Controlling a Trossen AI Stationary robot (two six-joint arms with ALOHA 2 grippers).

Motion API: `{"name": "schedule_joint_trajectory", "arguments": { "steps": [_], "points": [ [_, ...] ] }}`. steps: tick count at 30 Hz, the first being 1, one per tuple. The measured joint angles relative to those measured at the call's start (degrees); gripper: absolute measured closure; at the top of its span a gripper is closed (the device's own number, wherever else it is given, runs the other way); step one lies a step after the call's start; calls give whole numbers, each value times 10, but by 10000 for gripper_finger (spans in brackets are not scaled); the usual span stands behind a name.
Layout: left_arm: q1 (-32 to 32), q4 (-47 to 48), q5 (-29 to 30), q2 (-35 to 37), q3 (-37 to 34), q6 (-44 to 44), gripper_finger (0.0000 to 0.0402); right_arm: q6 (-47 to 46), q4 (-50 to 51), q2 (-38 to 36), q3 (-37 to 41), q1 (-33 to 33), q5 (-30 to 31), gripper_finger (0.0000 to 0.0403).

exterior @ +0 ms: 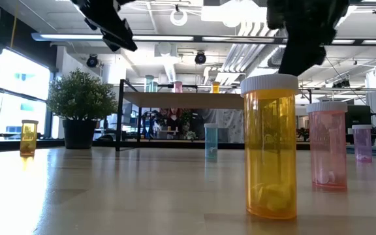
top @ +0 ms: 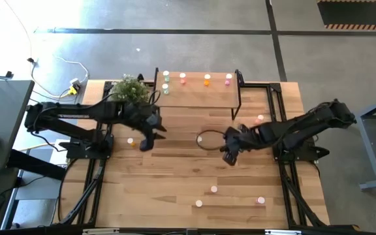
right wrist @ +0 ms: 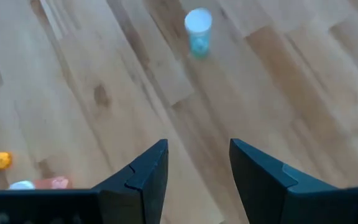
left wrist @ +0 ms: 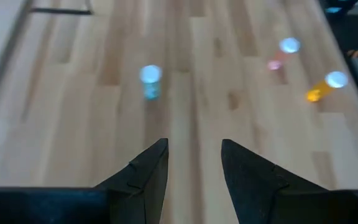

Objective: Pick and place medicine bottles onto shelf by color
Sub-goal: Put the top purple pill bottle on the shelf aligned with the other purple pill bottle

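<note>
The shelf [top: 198, 96] stands at the table's far edge with green, pink, orange and magenta bottles in a row on top. Loose bottles stand upright on the table. A pale green bottle [left wrist: 150, 81] [right wrist: 197, 28] is in the middle, ahead of both grippers. An orange bottle [top: 130, 141] stands by the left gripper. An orange [exterior: 271, 147], a pink [exterior: 328, 147] and a magenta bottle [exterior: 363, 140] stand near the near edge, and another pink one [top: 260, 119] is by the right arm. My left gripper [top: 145, 140] [left wrist: 194, 171] and my right gripper [top: 229, 153] [right wrist: 197, 171] hover open above the table.
A green potted plant [top: 130, 88] stands left of the shelf, close to the left arm. A dark ring of the right gripper's own cable [top: 207, 140] hangs above the wood between the two grippers. The slatted table [top: 175, 176] has bare wood between the grippers and the near bottles.
</note>
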State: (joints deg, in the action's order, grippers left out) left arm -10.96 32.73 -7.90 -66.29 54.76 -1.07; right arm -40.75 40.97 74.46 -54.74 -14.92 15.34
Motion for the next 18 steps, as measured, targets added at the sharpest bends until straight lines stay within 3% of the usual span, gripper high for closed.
{"name": "schedule_joint_trajectory", "arguments": {
  "steps": [10, 18],
  "points": [
    [109, -73, 44, 41, -68, 63, 261, -234, 31, 0, 2, -115, 68, 240],
    [167, -74, 64, 44, -74, 69, 261, -413, 137, 4, 2, -156, 87, 240]
  ]
}}
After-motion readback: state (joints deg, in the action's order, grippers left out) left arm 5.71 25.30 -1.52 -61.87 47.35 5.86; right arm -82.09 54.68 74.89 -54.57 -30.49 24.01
